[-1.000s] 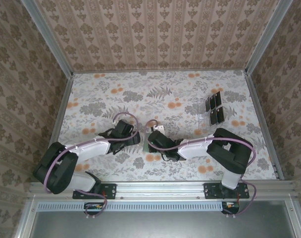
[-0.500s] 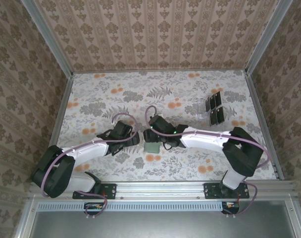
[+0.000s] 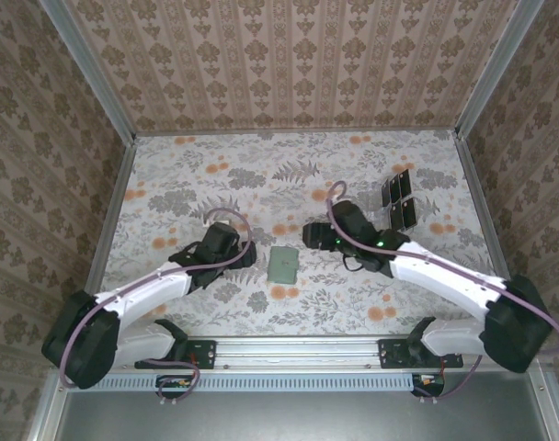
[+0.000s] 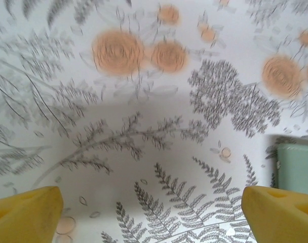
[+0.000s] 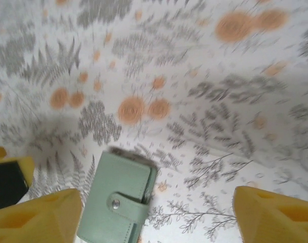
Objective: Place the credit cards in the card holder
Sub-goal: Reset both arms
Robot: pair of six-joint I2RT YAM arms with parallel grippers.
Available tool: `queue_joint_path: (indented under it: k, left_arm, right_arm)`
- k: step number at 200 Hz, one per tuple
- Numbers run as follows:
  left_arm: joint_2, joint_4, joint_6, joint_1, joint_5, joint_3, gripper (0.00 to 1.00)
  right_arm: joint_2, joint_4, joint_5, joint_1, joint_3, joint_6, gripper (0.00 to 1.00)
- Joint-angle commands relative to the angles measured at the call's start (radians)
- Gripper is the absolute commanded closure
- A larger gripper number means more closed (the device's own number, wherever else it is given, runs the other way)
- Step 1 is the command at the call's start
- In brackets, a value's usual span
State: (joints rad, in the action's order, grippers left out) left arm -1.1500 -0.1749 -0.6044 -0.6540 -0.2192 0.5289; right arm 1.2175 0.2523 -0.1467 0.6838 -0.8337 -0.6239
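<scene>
- Right gripper (image 3: 309,235) is spreading wide, empty, and pulling away to the right of the card holder (image 3: 282,264), which it was covering a second ago
- Left gripper (image 3: 249,256) is staying wide, just left of the card holder
- Credit cards (image 3: 401,200) are sitting far right, unmoved

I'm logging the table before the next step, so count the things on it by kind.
Black cards: 5 that I can make out, in the rack
Clear rack: 1
Green card holder: 1
Total: 7
</scene>
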Motion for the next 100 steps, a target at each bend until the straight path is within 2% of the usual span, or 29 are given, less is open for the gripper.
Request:
queue_joint_path:
  k: [1, 19, 36, 52, 70, 75, 100]
  left_arm:
    - [0.074, -0.035, 0.138, 0.029, -0.094, 0.068, 0.00]
    - [0.112, -0.026, 0.194, 0.076, -0.111, 0.091, 0.00]
    - [0.131, -0.014, 0.217, 0.140, -0.107, 0.108, 0.00]
    - [0.141, 0.058, 0.250, 0.187, -0.099, 0.090, 0.00]
    - [0.152, 0.146, 0.303, 0.193, -0.145, 0.069, 0.00]
    - [0.152, 0.168, 0.324, 0.220, -0.161, 0.068, 0.00]
    - [0.150, 0.292, 0.450, 0.227, -0.239, 0.061, 0.00]
  right_arm:
    - [-0.106, 0.087, -0.030, -0.079, -0.005, 0.040, 0.14]
    - [-0.167, 0.143, -0.083, -0.155, -0.028, 0.062, 0.04]
    - [-0.208, 0.167, -0.142, -0.224, -0.039, 0.092, 0.00]
    - [-0.228, 0.163, -0.206, -0.291, -0.037, 0.122, 0.00]
    - [-0.244, 0.119, -0.259, -0.364, -0.015, 0.148, 0.00]
    - [-0.246, 0.102, -0.265, -0.388, -0.008, 0.152, 0.00]
    - [-0.249, 0.000, -0.269, -0.501, 0.033, 0.139, 0.00]
